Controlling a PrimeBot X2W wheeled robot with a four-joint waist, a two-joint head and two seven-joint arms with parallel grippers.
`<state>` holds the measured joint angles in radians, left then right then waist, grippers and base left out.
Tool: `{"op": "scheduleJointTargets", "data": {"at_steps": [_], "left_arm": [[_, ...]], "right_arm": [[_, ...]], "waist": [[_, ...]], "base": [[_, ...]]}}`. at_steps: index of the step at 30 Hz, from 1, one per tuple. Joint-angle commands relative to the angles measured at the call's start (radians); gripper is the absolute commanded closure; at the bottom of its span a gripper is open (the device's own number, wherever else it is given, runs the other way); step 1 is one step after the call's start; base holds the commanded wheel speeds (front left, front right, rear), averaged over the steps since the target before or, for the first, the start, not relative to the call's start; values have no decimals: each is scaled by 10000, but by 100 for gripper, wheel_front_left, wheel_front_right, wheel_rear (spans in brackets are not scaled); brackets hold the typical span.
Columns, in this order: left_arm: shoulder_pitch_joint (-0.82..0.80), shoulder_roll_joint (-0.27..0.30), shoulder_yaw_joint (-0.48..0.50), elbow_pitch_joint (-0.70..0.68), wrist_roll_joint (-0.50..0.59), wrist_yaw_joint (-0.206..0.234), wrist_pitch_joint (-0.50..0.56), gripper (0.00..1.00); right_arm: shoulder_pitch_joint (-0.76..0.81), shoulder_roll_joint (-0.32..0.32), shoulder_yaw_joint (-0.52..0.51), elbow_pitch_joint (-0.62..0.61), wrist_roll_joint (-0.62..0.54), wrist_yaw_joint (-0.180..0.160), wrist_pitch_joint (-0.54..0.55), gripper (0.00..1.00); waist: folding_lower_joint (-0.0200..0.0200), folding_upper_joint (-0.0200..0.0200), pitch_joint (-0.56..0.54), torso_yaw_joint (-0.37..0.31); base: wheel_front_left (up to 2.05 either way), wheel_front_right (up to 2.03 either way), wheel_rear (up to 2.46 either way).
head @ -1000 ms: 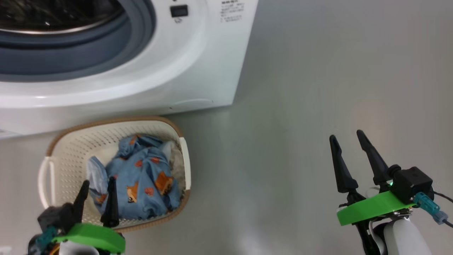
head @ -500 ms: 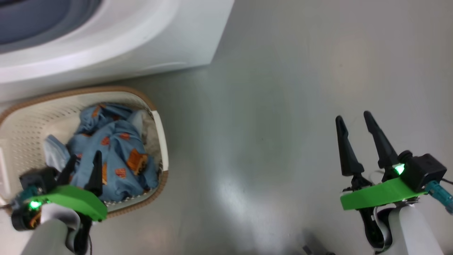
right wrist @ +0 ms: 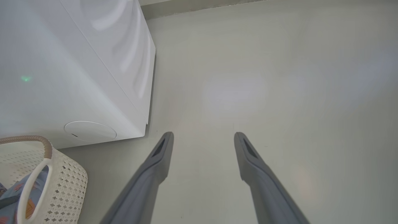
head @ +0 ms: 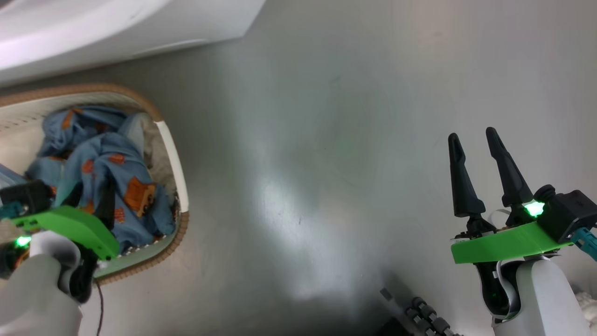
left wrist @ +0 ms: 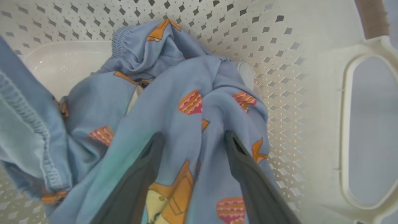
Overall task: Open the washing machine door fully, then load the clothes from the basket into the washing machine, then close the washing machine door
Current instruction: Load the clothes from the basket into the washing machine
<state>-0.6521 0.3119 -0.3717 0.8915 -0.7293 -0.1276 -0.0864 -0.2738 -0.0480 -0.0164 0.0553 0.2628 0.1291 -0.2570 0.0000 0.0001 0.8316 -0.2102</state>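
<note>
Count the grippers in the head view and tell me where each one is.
2. The left gripper is at lower left, open around a fold of the clothes in the basket. The right gripper is at lower right, open, over the floor.

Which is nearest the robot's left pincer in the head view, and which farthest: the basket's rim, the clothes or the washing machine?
1. The clothes, at the tips of the open left pincer, inside the basket.
2. The basket rim, just to the pincer's right.
3. The washing machine, farthest, beyond the basket at the view's top.
</note>
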Motion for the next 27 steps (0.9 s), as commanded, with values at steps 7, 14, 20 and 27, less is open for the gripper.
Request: {"op": "scheduleJointTargets", "data": {"at_steps": [7, 14, 20, 27], "left_arm": [[-467, 552, -256, 487, -780, -30, 804, 0], [-667, 413, -620, 1296, -523, -30, 253, 100], [-450, 130, -785, 1357, -643, -30, -775, 100], [-153, -74, -994, 997, -853, -30, -1512, 100]], "right_arm": [[-36, -22, 340, -155, 321, 16, -48, 0], [-114, -22, 245, -27, 293, 16, -48, 0], [-161, -22, 185, -16, 162, 16, -48, 0], [-110, -22, 132, 17, -37, 16, -48, 0]], "waist": [[0, -1, 655, -273], [0, -1, 326, -178], [0, -1, -237, 63], [0, -1, -960, 382]], "base": [[0, 0, 0], [0, 0, 0], [0, 0, 0], [0, 0, 0]]}}
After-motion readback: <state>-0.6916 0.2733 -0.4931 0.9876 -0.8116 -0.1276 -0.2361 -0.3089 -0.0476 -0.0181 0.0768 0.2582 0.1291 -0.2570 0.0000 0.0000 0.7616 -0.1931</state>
